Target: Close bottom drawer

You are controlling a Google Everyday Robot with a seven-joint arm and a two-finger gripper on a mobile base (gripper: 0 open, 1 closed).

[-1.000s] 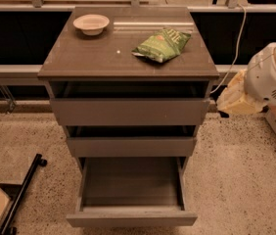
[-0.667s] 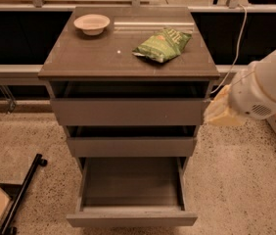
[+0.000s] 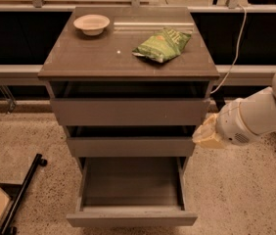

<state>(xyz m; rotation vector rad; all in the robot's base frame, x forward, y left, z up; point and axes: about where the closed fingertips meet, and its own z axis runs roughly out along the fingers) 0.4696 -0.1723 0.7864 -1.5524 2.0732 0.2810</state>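
The grey-brown cabinet (image 3: 128, 58) stands in the middle with three drawers. The bottom drawer (image 3: 132, 217) is pulled far out toward me, its shallow grey interior (image 3: 130, 182) bare. The middle drawer (image 3: 130, 146) and the top drawer (image 3: 130, 110) stick out only slightly. My gripper (image 3: 205, 135) is at the end of the white arm (image 3: 255, 119) coming in from the right, level with the middle drawer's right end and above the bottom drawer's right side.
On the cabinet top lie a white bowl (image 3: 91, 23) at the back left and a green snack bag (image 3: 163, 44) at the right. A black stand leg (image 3: 23, 190) lies on the speckled floor at the left. A cable (image 3: 233, 48) hangs behind at the right.
My arm has moved left and down from the right edge, bringing the gripper from beside the top drawer to the right end of the middle drawer. The drawers have not moved.
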